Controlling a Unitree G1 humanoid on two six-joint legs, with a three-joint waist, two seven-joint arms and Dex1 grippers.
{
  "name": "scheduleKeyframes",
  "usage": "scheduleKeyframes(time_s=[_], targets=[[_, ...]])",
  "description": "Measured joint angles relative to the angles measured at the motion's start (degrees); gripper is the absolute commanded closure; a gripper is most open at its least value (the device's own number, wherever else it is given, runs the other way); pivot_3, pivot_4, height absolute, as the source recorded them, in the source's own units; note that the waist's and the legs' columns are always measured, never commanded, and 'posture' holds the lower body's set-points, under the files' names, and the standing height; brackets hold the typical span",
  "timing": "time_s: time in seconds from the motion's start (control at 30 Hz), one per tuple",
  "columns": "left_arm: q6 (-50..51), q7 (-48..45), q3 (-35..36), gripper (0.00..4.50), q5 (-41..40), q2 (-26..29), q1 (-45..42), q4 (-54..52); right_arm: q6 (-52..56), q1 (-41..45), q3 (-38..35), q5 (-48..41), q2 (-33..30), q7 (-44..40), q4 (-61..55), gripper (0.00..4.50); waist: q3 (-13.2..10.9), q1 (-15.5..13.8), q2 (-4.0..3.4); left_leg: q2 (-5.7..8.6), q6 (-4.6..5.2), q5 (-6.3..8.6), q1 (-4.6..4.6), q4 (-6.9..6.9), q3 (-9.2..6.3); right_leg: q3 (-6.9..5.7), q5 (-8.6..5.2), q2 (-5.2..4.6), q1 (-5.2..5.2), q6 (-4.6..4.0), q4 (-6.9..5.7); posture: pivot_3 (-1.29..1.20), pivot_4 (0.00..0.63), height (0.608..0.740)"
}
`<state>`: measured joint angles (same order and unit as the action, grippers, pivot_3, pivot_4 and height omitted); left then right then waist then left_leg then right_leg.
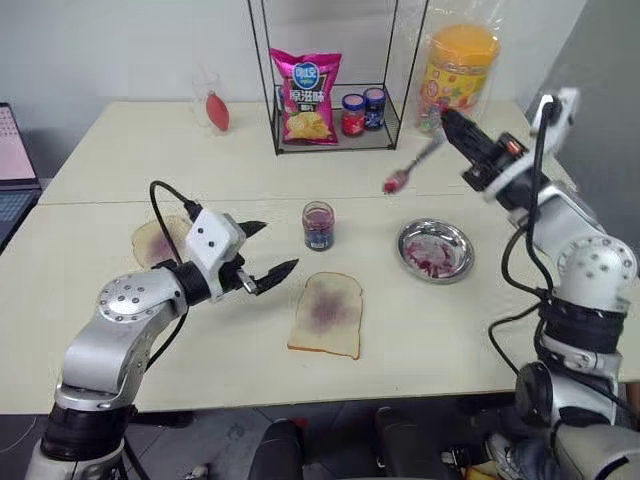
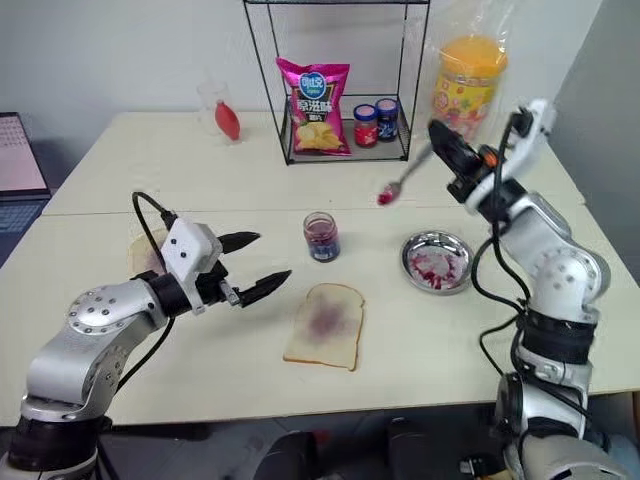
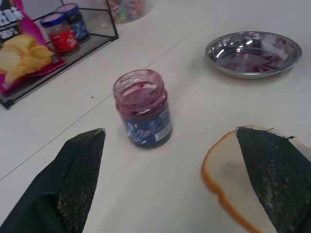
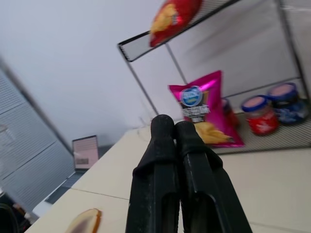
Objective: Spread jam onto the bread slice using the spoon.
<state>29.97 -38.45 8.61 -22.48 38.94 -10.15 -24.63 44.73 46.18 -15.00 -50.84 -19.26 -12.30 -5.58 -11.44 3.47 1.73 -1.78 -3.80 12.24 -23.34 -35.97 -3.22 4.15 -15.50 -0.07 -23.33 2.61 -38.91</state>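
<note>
Nearest of all is the left gripper (image 1: 268,250), low over the near part of the table (image 1: 440,330), with its two black fingers spread wide and nothing between them. It points to the right, toward the open jam jar, and is just beside it without touching. A bread slice lies flat near the front edge, pale, with a big purple smear in its middle. A little farther back stands the small glass jar (image 1: 318,225) with no lid, and the dark purple jam (image 3: 142,99) is inside it. To the right of the jar sits a round steel dish (image 1: 435,250) with purple smears in it. The right gripper (image 1: 449,122) is up in the air on the far right, its fingers pressed tight together on the thin handle of the spoon (image 1: 410,168). The spoon slants down to the left, and its bowl is red with jam, above the table between the jar and the wire rack (image 1: 330,135). In the rack are a pink chip bag (image 1: 306,95) and two small jars with blue lids (image 1: 363,110). Another bread slice (image 1: 155,240) with a purple smear lies on the left, partly hidden behind the left arm.
</note>
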Motion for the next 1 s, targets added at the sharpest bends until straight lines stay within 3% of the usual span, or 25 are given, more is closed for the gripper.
scheduleKeyframes(time_s=[0.33, 0.63, 1.0], targets=[[2.03, 8.09, 2.32, 0.00, 0.73, -4.06, 5.17, -4.70, -14.42, 7.22, 16.09, 18.62, 4.79, -10.75, 15.71, 4.46, 0.01, -0.64, 0.02, 0.05, -0.01, 0.00, -0.09, -0.04, -0.02, -0.05, 0.17, -0.08, -0.06, -0.26, 0.00, 0.00, 0.150, 0.740], [3.57, 10.60, 3.06, 0.00, 0.28, -4.68, 6.05, -5.39, -21.97, 9.27, 18.65, 26.01, 7.99, -18.15, 24.28, 4.46, 0.01, -0.27, 0.02, 0.02, -0.01, 0.00, -0.08, -0.02, -0.02, -0.06, 0.19, -0.05, -0.09, -0.28, -0.04, 0.00, 0.150, 0.740], [4.92, 11.75, 3.13, 0.00, -0.18, -4.91, 6.02, -5.39, -29.94, 9.28, 20.93, 33.96, 10.29, -21.37, 30.93, 4.46, 0.01, -0.26, 0.03, 0.03, -0.01, 0.00, -0.07, -0.02, -0.03, -0.06, 0.19, -0.05, -0.09, -0.28, -0.04, 0.00, 0.150, 0.740]])
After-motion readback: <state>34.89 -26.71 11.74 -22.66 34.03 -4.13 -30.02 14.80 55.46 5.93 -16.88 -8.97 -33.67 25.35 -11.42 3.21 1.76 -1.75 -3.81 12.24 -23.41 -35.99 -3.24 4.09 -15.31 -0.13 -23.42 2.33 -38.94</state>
